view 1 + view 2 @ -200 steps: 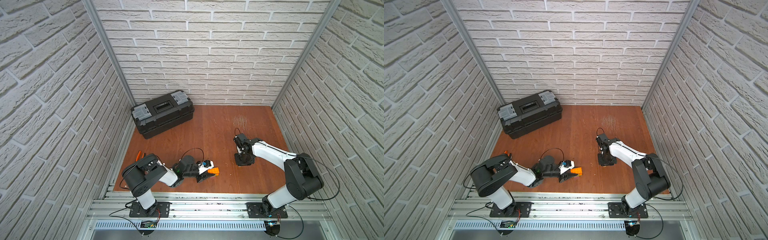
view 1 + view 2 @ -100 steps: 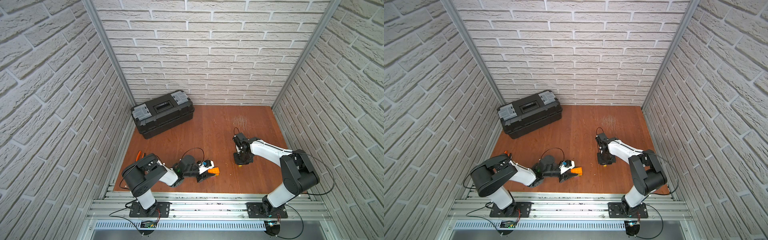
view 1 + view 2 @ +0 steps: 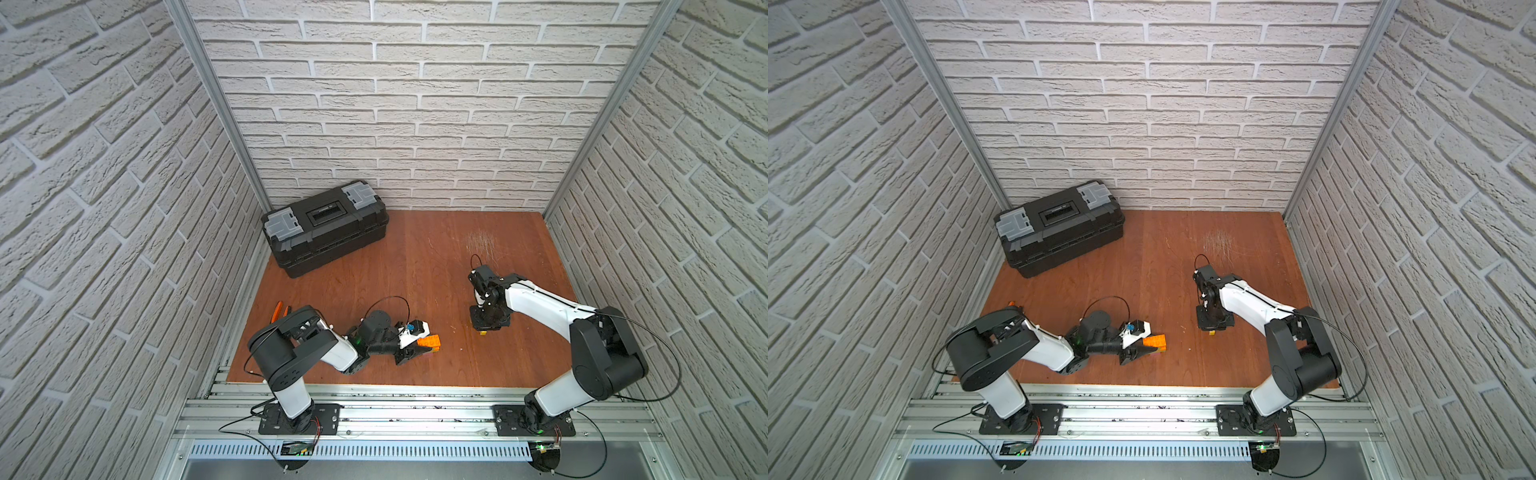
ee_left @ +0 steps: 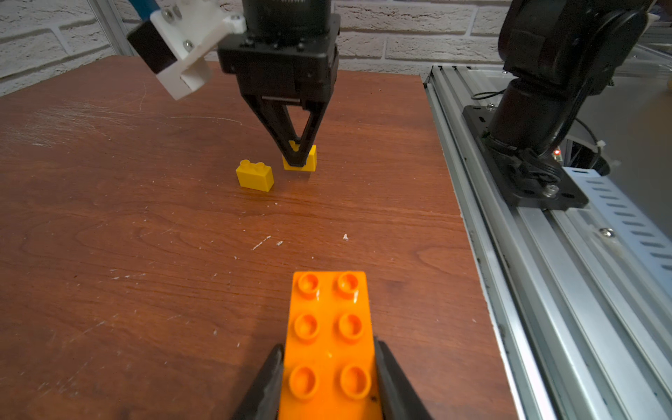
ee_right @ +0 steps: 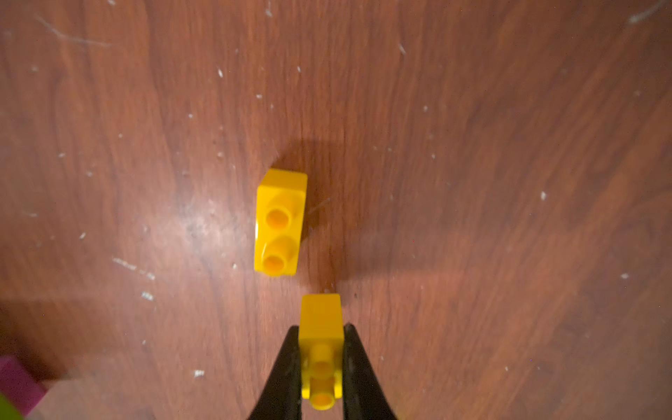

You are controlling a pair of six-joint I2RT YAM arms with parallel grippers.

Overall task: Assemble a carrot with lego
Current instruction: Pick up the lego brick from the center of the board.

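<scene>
R gripper [image 5: 322, 363] clamped on yellow brick [image 5: 320, 312]; in a top view the brick [image 3: 483, 332] sits lower right of centre. L gripper [image 4: 329, 345] pinches carrot stack [image 3: 429, 340], lower centre. Step: prong pickup. Next, prob.: lift, carry to stack, align studs, press.

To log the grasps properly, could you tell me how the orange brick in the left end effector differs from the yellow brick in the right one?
The orange brick shows six studs in two rows; the yellow brick has two in one row. The left end effector clamps the orange brick; the right end effector clamps the yellow brick. Both are gripped by their sides, studs up.
</scene>
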